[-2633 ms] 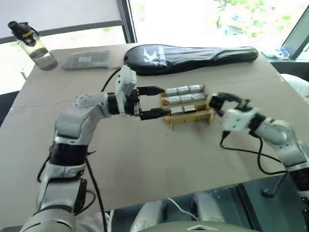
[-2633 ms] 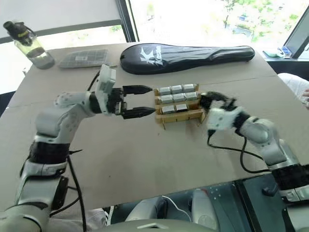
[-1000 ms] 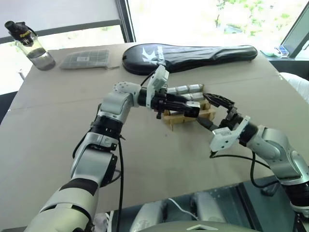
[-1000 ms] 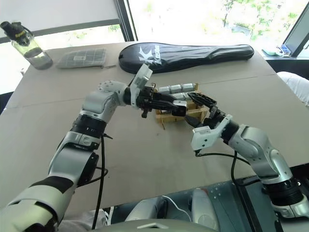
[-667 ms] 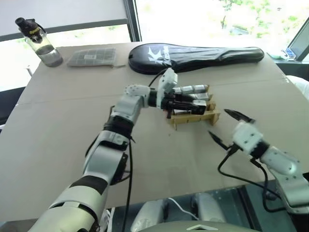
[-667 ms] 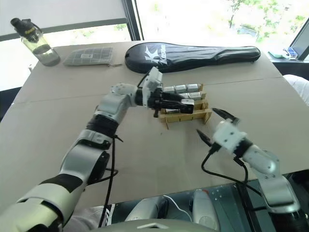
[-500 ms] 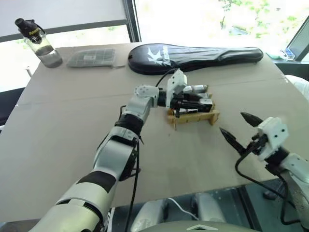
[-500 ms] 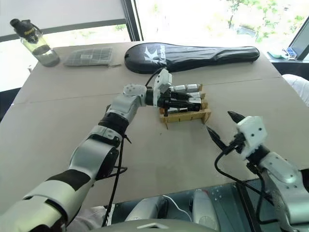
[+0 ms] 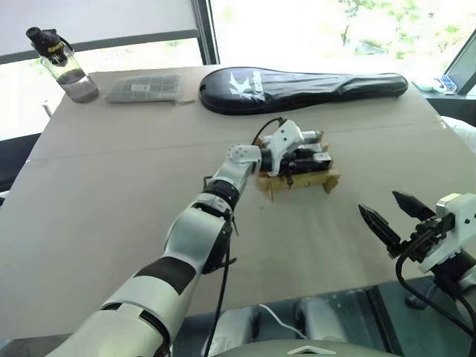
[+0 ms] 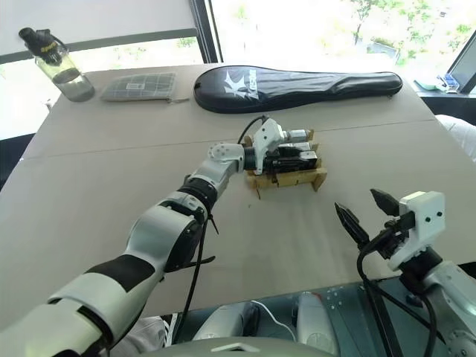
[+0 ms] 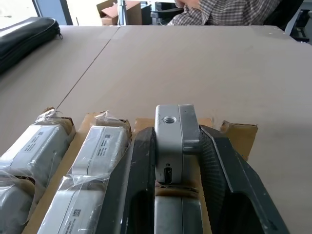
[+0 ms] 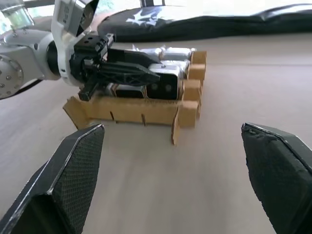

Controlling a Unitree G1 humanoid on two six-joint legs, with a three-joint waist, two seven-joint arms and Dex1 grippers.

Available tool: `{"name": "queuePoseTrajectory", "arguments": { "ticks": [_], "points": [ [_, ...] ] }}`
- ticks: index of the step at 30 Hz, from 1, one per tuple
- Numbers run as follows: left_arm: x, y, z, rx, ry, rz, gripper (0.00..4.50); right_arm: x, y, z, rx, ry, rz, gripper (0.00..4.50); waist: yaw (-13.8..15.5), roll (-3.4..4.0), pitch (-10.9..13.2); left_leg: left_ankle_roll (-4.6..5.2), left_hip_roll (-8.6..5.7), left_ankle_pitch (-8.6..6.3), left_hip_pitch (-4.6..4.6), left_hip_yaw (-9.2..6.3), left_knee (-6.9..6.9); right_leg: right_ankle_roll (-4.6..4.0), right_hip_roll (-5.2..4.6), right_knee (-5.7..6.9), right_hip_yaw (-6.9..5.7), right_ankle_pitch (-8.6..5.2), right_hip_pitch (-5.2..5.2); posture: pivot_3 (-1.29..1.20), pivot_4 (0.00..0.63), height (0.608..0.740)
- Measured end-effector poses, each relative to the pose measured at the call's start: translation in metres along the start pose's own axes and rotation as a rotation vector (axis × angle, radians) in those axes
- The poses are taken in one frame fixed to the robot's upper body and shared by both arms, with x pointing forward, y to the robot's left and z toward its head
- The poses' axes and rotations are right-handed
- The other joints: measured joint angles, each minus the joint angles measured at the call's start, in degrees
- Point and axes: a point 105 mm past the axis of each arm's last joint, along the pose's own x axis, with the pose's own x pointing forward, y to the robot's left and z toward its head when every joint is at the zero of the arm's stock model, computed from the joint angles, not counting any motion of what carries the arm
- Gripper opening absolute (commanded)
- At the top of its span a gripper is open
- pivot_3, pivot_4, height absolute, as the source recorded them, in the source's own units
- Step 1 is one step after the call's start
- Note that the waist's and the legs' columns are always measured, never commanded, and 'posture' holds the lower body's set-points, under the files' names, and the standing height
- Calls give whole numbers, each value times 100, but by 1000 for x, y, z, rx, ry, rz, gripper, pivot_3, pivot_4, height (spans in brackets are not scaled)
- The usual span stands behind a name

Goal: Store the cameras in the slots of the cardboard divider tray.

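Observation:
The cardboard divider tray (image 9: 297, 181) sits mid-table with several plastic-wrapped cameras (image 11: 104, 146) in its slots. My left gripper (image 9: 316, 157) reaches over it from the left and is shut on a silver-grey camera (image 11: 175, 130). In the right wrist view this camera's black face (image 12: 165, 86) shows at the tray's right end, in the near row. How deep it sits in the slot I cannot tell. My right gripper (image 9: 379, 202) hangs open and holds nothing, near the table's front right edge, well clear of the tray.
A black racket bag (image 9: 297, 80) lies across the back of the table. A flat grey gridded pack (image 9: 143, 88) and a water bottle (image 9: 63, 63) are at the back left. A person in a plaid shirt (image 11: 229, 12) sits beyond the table's right side.
My left gripper has moved right and down along the tray with the camera. My right gripper has pulled back from the tray's right end to the front right edge and rolled over.

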Motion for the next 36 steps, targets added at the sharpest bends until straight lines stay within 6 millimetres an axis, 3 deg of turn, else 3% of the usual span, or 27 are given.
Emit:
{"name": "queuePoseTrajectory", "arguments": {
  "ticks": [20,21,28,33,36],
  "points": [
    [0,-4,-1,80,36,-37,700,-17,-8,-16,21,116,-28,4454,69,-1,-5,1,0,0,14,1,-1,0,2,1,2,0,12,0,150,740],
    [0,-4,-1,79,36,-42,1835,-16,-8,-16,22,110,-26,4500,68,-1,-5,1,0,0,14,0,-1,0,2,1,1,0,12,0,150,740],
    [-1,-5,-2,91,45,-55,4455,-14,-7,-14,32,100,-7,4500,78,-2,-5,1,0,0,14,-1,0,0,1,1,0,0,14,0,150,740],
    [-4,-1,2,80,14,-30,4455,-14,-6,-14,34,99,-4,4500,76,-2,-5,1,0,0,12,-1,0,0,1,2,0,0,13,0,150,740],
    [-20,8,17,63,-84,-34,4455,-14,-6,-15,30,104,1,4500,68,-2,-5,1,0,0,11,-3,-1,0,1,1,-1,0,9,0,150,740]
  ]
}}
